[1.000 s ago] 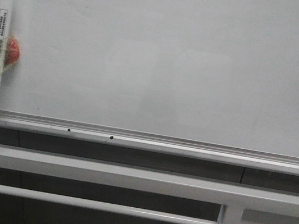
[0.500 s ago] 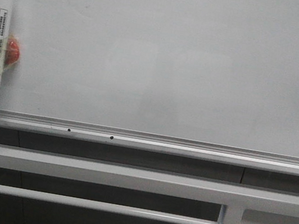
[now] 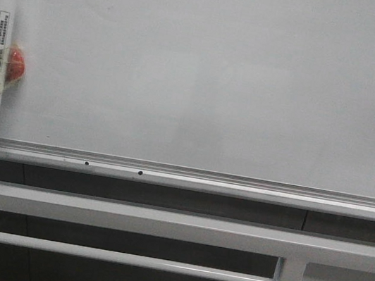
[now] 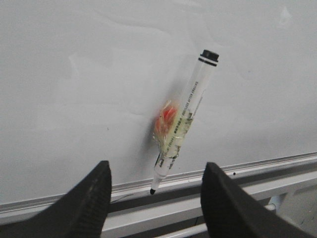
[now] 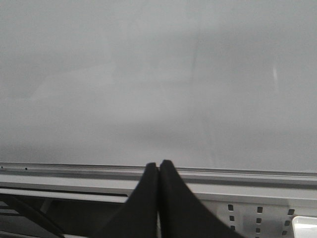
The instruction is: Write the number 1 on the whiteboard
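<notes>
- Left hand (image 4: 154, 198) is standing open, its two dark fingers spread wide and holding nothing, with the marker (image 4: 182, 120) lying straight ahead between them but still apart from both.
- Marker is sitting tip-down on the rail (image 3: 237, 186), cap end up, stuck to the whiteboard (image 3: 219, 74) by an orange blob (image 3: 15, 63) at mid-barrel.
- Judging the step: the hand is lining up to take the marker; gripping the barrel near the blob, squarely, should be keeping the tip steady for the stroke.
- Right hand (image 5: 158, 166) is pinched closed on nothing, facing bare board well off to the right.
- No number 1 is showing yet; the board is blank.
- Room: wide blank board is lying to the right of the marker. The rail is closing the board just beneath the tip, with grey frame bars (image 3: 160, 222) below it.
</notes>
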Robot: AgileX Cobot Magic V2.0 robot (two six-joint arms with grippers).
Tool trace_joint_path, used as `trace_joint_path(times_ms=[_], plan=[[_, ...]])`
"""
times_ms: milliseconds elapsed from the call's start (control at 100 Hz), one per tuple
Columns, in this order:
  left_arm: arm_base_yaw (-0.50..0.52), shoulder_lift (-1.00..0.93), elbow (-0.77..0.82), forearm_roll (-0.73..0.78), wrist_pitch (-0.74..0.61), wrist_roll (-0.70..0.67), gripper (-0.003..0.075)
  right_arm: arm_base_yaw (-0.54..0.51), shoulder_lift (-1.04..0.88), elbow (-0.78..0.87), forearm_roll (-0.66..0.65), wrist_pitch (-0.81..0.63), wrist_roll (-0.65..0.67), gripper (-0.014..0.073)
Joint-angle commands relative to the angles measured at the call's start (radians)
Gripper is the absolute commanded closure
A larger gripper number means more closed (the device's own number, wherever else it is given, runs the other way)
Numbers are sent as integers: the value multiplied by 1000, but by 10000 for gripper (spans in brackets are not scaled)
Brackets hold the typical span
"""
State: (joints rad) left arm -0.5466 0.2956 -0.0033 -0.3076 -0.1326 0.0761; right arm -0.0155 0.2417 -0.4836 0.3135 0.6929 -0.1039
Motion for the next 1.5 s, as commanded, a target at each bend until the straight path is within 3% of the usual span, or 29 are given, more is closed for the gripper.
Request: trace_joint_path(times_ms=[0,190,530,1320,1490], plan=[[-10,62,-26,6,-126,0,352,3,20,-30,16,-58,-12,657],[-29,241,-26,6,-241,-15,351,3,20,-20,18,-58,-12,657],[-189,513,-26,54,-505,-31,352,3,20,-20,18,-74,-12,657],[-196,1148,-26,65,-1242,-130,352,3,20,-20,18,-101,-12,657],[-196,1179,-28,65,-1251,-148,352,3,20,-20,18,-103,-12,657]])
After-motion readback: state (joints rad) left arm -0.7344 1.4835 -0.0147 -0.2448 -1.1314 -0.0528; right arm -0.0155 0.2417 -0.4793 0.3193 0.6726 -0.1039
